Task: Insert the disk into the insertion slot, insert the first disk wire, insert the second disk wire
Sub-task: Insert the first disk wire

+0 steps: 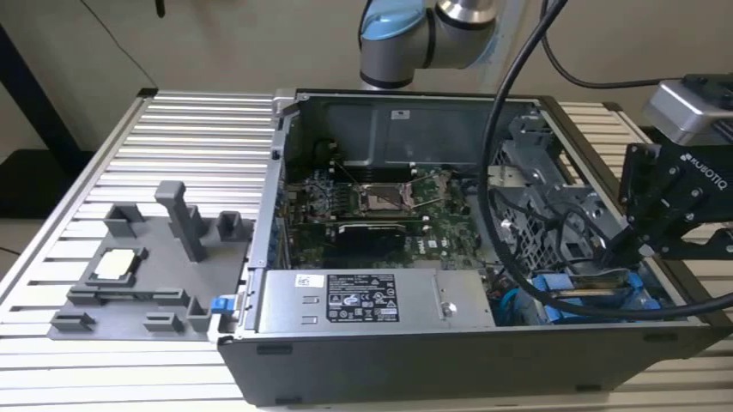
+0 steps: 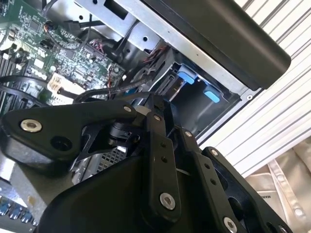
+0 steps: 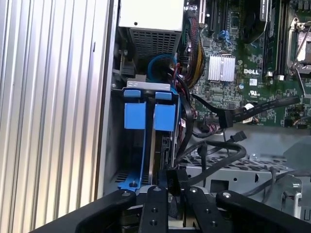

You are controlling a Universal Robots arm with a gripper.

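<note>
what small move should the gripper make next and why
Probably shift the gripper and the black connector it holds toward the disk: the disk in its blue carrier already seems seated in the insertion slot, while that wire is still unplugged.

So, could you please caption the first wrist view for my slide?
Hand close to two blue carriers seated side by side in the drive cage.

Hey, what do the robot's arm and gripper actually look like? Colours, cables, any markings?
The arm has rounded silver-grey joints with a pale blue cap. Thick black cables run along it toward the tool end. The gripper is matte black and blocky, with white lettering on its side. In both wrist views its black link bars carry round silver pins.
</note>
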